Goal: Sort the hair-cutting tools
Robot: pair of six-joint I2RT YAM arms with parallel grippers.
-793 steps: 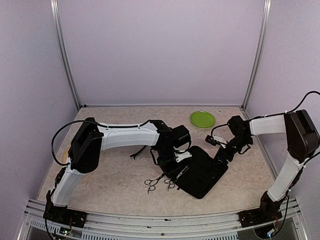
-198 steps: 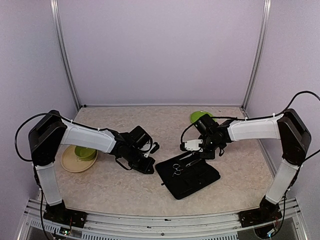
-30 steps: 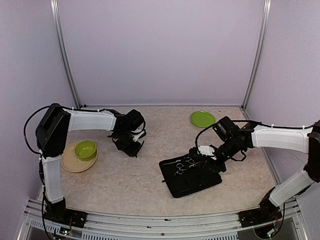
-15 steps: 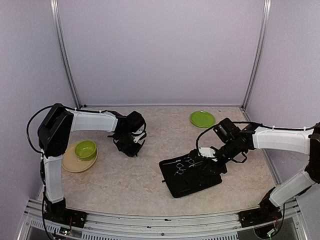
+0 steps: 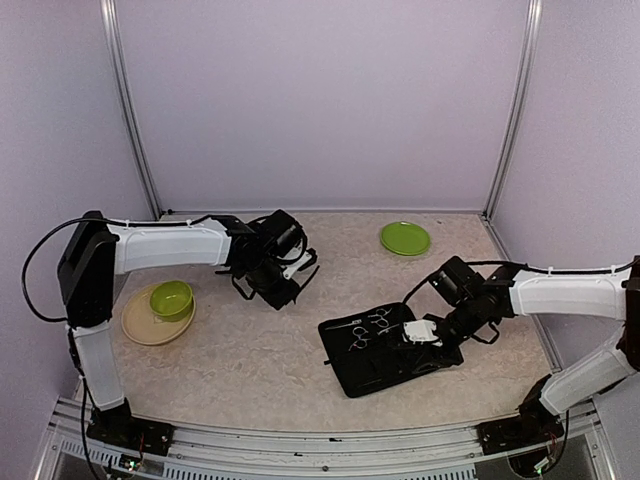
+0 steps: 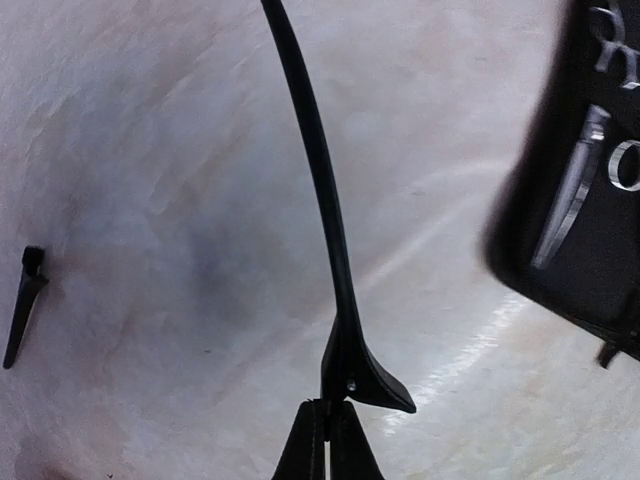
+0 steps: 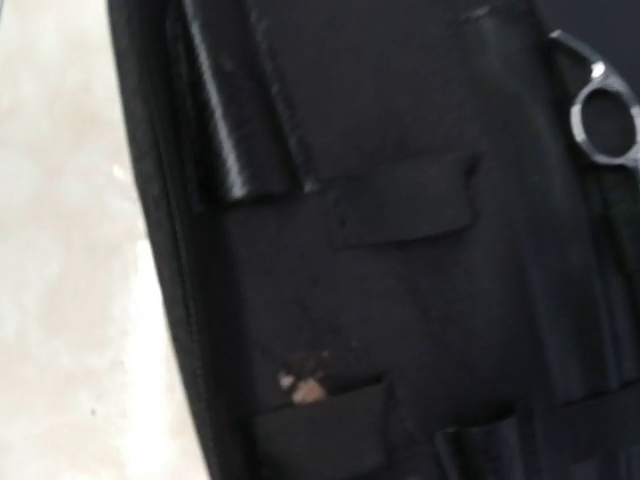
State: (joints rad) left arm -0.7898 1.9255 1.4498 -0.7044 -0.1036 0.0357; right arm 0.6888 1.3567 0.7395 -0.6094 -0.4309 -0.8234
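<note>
My left gripper (image 6: 327,405) is shut on the hinged end of a long thin black hair clip (image 6: 320,180), held above the table. In the top view that gripper (image 5: 288,287) hangs left of the open black case (image 5: 385,365). A second black clip (image 6: 22,305) lies on the table. Two silver scissors (image 5: 368,326) rest on the case's left part; one ring handle (image 7: 608,120) shows in the right wrist view. My right gripper (image 5: 422,335) hovers low over the case's right half. Its fingers do not show against the dark lining.
A green bowl (image 5: 171,297) sits on a tan plate (image 5: 140,328) at the left. A green plate (image 5: 405,238) lies at the back right. The left arm's body spans the table's left side, and the right arm reaches in from the right.
My left gripper has shut on the hair clip and carried it right, toward the case. My right gripper has shifted slightly toward the front over the case.
</note>
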